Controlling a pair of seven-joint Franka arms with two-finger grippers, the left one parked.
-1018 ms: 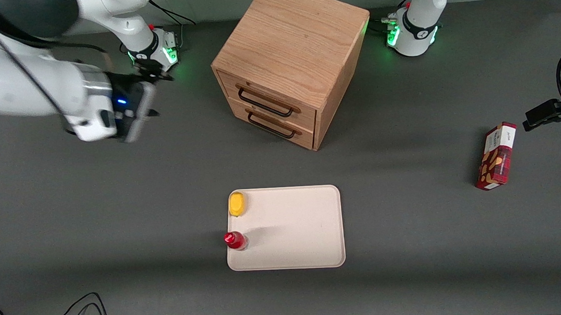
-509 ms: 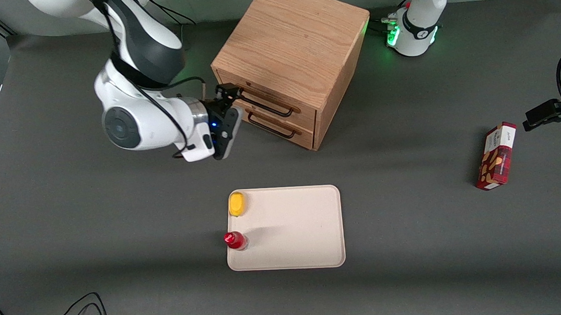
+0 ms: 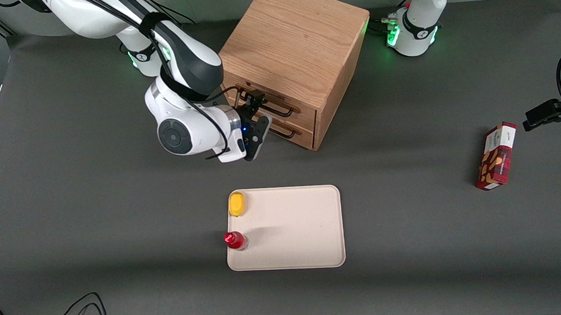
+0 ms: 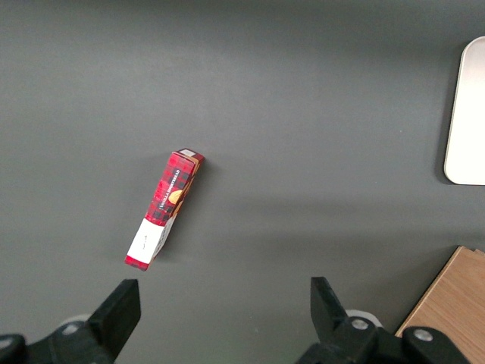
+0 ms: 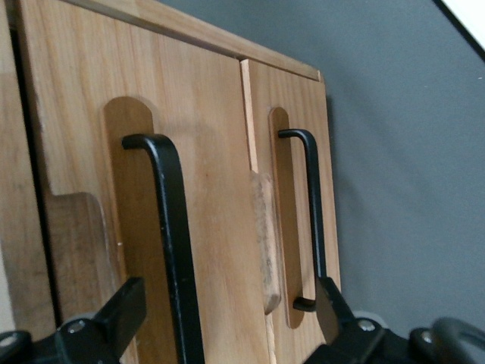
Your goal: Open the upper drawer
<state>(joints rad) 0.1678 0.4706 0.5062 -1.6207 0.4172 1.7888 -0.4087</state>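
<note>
Two drawers front the oak cabinet that stands on the dark table, and the upper drawer sits shut, flush with the cabinet face, above the lower drawer. The gripper is right in front of the upper drawer, at the end of its black wire handle that lies toward the working arm's side. In the right wrist view the fingers are spread apart with that handle running between them, not yet clamped, while the lower drawer's handle lies near the other finger. Nearer the front camera a pale tray lies flat, with a yellow object at one corner and a red-capped bottle on the same edge. A red box lies well apart, toward the parked arm's end of the table.
</note>
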